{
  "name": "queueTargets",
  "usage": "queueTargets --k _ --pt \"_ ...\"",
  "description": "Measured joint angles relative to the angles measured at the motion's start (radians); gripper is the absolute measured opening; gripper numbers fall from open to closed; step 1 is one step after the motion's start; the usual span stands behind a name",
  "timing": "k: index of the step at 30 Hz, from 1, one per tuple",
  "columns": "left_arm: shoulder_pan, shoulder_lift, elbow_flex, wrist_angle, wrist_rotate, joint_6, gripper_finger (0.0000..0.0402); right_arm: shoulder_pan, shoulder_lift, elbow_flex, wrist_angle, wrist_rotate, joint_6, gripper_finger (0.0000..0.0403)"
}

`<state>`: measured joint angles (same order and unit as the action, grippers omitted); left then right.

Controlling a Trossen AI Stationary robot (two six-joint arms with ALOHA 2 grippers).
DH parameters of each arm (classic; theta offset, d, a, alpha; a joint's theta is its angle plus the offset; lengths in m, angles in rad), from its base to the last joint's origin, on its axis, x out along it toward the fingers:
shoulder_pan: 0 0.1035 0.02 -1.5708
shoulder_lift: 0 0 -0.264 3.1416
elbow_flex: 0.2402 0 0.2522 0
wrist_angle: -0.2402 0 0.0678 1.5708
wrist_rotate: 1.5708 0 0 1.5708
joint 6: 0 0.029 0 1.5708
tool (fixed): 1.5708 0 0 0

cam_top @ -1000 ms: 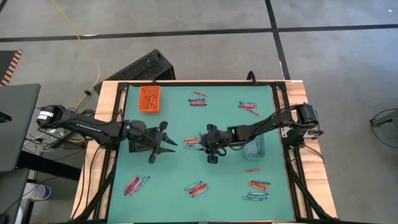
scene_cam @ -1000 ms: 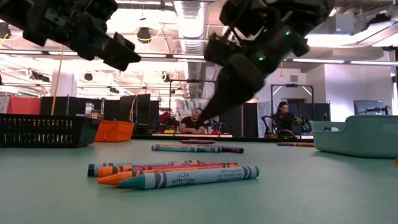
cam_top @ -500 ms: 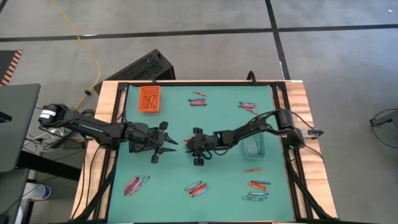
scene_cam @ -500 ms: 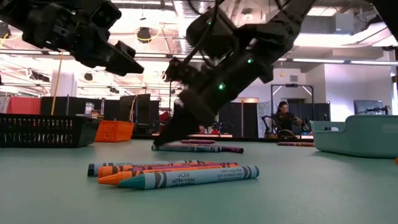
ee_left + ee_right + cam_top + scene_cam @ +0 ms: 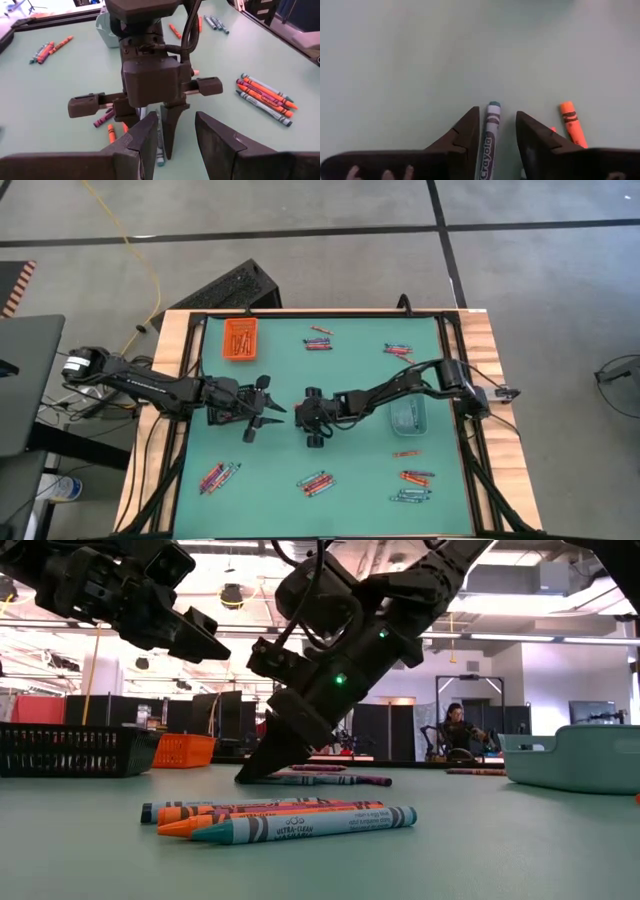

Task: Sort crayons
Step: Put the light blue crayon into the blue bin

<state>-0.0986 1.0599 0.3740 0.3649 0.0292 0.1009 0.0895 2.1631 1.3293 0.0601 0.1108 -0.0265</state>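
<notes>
Bare green counter (image 5: 270,370) lies open between the orange tray (image 5: 240,338) and the two grippers, while crayon clusters (image 5: 316,482) and the clear tray (image 5: 408,417) crowd the near and right sides.

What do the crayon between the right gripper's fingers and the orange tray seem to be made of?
The teal crayon between the right gripper fingers looks like wax in a matte paper wrapper: printed lettering shows on the wrapper. The orange tray is probably moulded plastic, judging by its uniform bright colour and thin walls.
</notes>
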Motion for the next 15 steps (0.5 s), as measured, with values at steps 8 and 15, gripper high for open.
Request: queueTargets --k 8,15 --pt "0.000 0.000 0.000 0.000 0.000 0.000 0.0122 0.000 -0.002 0.001 -0.045 0.000 0.000 0.0060" --pt "0.000 0.000 0.000 0.000 0.000 0.000 0.0122 -0.003 -0.008 0.001 -0.027 -0.065 0.021 0.0008"
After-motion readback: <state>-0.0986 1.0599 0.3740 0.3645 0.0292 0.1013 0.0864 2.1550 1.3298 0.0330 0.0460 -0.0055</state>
